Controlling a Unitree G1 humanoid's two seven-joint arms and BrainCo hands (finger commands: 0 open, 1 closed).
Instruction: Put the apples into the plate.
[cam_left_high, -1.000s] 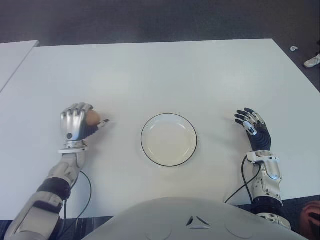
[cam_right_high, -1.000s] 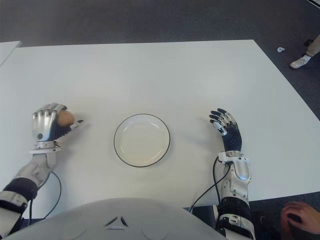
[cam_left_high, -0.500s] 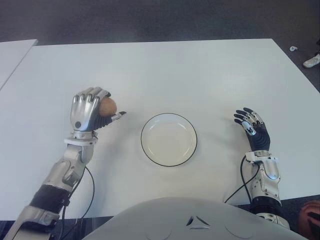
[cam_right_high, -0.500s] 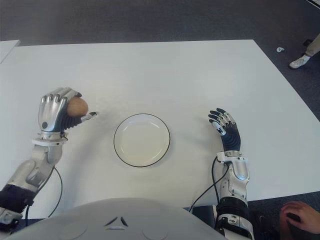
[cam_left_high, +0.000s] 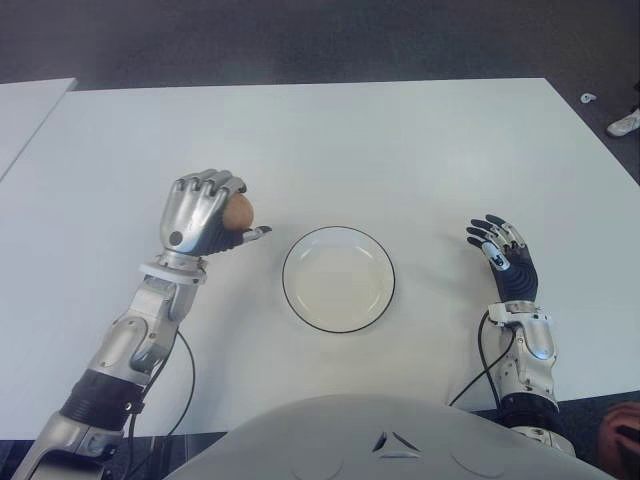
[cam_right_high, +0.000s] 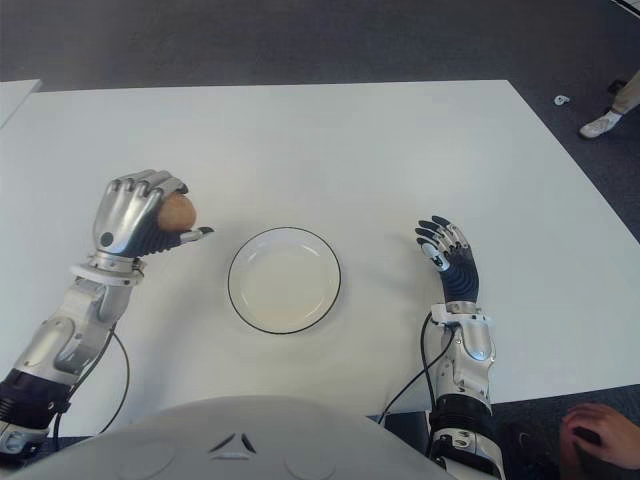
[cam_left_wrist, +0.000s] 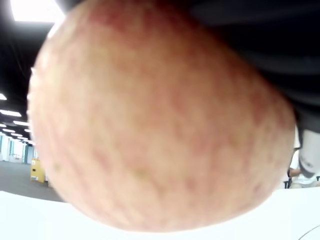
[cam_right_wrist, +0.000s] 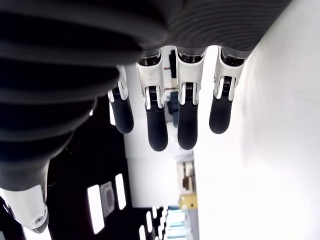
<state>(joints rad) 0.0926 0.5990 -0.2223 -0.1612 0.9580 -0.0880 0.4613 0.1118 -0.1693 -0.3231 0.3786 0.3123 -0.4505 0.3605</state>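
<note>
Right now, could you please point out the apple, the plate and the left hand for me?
apple (cam_left_high: 240, 211), left eye view, on its exposed side beside the fingers.
plate (cam_left_high: 338, 279), left eye view, on its bare centre.
left hand (cam_left_high: 198, 212), left eye view, on the silver back.

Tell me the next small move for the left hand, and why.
Probably carry the left hand sideways toward its right until the apple is over the white plate, then lower it. The fingers are closed on the apple, which sits left of the plate's rim, and the plate holds nothing. The right hand shows open to the plate's right, holding nothing.
</note>
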